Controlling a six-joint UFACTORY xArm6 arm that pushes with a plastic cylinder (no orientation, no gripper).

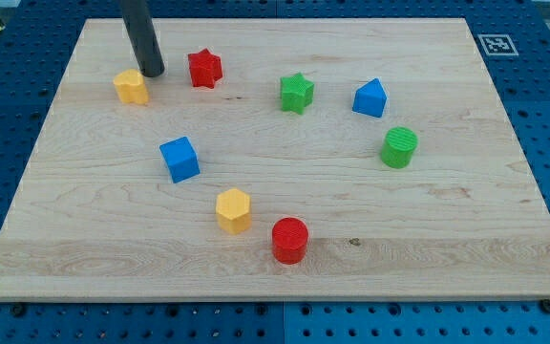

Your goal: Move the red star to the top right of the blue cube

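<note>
The red star [203,69] lies near the view's top left of the wooden board [466,220]. The blue cube [179,159] sits below it, left of the board's middle. My tip [153,72] is the lower end of a dark rod that comes down from the view's top. It rests just left of the red star with a small gap, and just right of a yellow block [131,86]. It is well above the blue cube.
A green star [296,93] and a second blue block [370,98] lie to the right of the red star. A green cylinder [399,147] is at the right. A yellow hexagonal block [233,210] and a red cylinder [289,240] lie near the view's bottom.
</note>
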